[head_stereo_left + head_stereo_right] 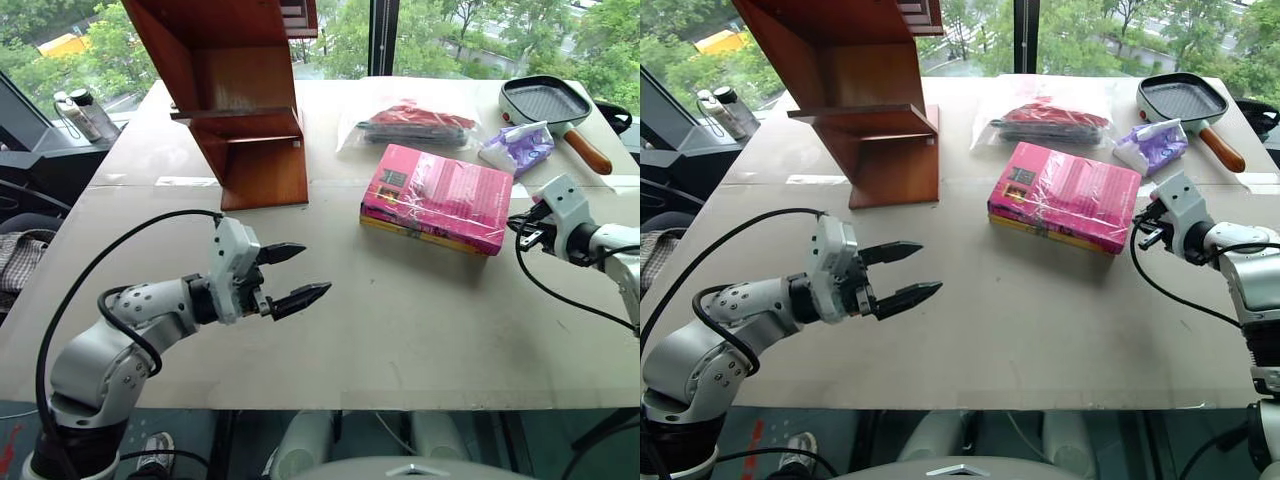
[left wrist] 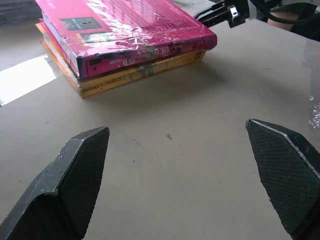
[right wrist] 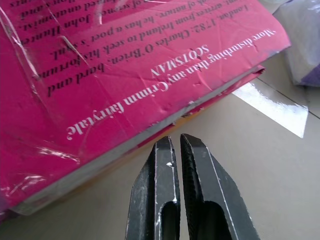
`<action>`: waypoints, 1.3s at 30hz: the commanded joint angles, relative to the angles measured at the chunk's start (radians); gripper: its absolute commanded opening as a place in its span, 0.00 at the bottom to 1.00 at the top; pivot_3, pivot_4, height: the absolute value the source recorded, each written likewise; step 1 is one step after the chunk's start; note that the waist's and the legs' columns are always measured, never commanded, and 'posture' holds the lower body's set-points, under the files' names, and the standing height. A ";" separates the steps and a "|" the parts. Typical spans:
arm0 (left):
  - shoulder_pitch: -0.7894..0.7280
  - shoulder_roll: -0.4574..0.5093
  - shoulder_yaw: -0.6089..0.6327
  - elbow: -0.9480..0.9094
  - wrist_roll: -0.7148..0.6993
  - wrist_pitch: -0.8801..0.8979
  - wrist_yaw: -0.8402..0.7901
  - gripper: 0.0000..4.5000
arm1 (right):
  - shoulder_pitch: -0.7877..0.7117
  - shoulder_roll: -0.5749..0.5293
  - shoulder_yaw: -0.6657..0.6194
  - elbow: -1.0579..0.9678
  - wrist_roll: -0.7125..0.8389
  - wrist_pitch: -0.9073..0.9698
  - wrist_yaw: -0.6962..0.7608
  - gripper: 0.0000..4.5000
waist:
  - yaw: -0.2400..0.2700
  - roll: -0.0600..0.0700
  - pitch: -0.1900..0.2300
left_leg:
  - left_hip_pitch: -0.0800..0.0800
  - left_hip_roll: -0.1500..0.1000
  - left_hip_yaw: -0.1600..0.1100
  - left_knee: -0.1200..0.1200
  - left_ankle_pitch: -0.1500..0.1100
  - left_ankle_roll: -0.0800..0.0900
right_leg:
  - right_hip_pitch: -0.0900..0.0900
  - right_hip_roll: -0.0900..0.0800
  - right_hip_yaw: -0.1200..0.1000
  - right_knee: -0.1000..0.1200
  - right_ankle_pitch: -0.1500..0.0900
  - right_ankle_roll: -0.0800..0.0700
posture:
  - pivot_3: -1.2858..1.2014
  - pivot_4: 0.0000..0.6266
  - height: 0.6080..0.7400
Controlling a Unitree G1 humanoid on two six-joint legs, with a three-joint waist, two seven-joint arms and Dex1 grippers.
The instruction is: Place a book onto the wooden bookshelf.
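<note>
Fingers on my right gripper pressed shut, empty, tips just beside the pink book's near edge atop a yellow one; left gripper wide open, farther off.

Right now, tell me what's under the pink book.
A yellow-orange book lies under the pink book, its spine and edges showing. Its cover is hidden.

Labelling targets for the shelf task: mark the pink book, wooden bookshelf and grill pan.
pink book [image 1: 440,195]: left eye view, middle of its wrapped top cover.
wooden bookshelf [image 1: 262,170]: left eye view, front face of its lowest block.
grill pan [image 1: 1180,100]: right eye view, ridged inner surface.
</note>
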 commanded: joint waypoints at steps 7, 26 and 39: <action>0.042 0.000 0.040 -0.045 -0.003 -0.030 0.017 1.00 | 0.044 0.015 0.000 -0.227 0.071 0.072 0.085 0.01 | 0.000 0.000 0.000 | 0.000 0.000 -0.003 0.000 0.000 0.000 | 0.000 0.000 0.000 0.000 0.000 0.000 | 0.52 0.24 1.00; -0.242 -0.284 -0.006 0.231 -0.299 0.512 0.430 1.00 | 0.399 -0.001 -0.336 -0.705 0.335 0.194 0.134 0.50 | 0.027 -0.002 0.000 | -0.003 -0.004 -0.008 0.007 0.000 0.001 | 0.000 -0.002 -0.004 0.005 0.000 0.000 | 0.52 0.24 1.00; -0.665 -0.697 0.164 0.954 -0.387 0.557 0.646 1.00 | 0.765 0.164 -0.656 -1.123 0.615 0.087 -0.022 0.99 | 0.027 -0.005 0.000 | 0.001 -0.007 -0.007 0.016 -0.002 0.004 | 0.004 0.001 -0.003 0.014 0.001 0.002 | 0.52 0.24 1.00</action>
